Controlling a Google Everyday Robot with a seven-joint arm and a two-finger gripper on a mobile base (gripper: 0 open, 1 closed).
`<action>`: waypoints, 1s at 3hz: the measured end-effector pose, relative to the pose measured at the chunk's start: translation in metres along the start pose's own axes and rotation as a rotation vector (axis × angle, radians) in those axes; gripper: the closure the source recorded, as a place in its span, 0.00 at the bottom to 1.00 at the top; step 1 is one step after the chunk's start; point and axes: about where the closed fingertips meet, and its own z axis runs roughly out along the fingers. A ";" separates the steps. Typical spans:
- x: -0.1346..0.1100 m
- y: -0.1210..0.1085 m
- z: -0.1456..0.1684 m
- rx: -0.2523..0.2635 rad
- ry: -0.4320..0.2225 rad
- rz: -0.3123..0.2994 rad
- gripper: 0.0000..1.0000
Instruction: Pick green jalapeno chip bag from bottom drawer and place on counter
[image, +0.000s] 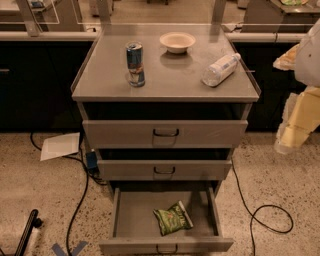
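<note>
Task early: green jalapeno chip bag (173, 218) in open bottom drawer (134, 210), 6 o'clock. Robot gripper (287, 141) at 3 o'clock, well apart, wide open. Pick & place on counter (172, 77), 12 o'clock, left.

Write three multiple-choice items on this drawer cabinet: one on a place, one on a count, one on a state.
1. Where does the green jalapeno chip bag lie? A in the bottom drawer; B in the middle drawer; C on the floor.
2. How many things are on the counter? A two; B three; C five.
3. The water bottle is: A upright; B on its side; C crushed flat.
1 A: it lies in the pulled-out lowest drawer. 2 B: can, bowl, bottle. 3 B: its length rests on the top. The pincer hangs right of the cabinet, apart from the bag.
</note>
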 end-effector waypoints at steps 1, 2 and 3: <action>0.000 0.000 0.000 0.009 -0.005 0.002 0.00; 0.005 0.001 0.019 0.024 -0.054 0.047 0.00; 0.027 0.025 0.074 0.004 -0.104 0.190 0.00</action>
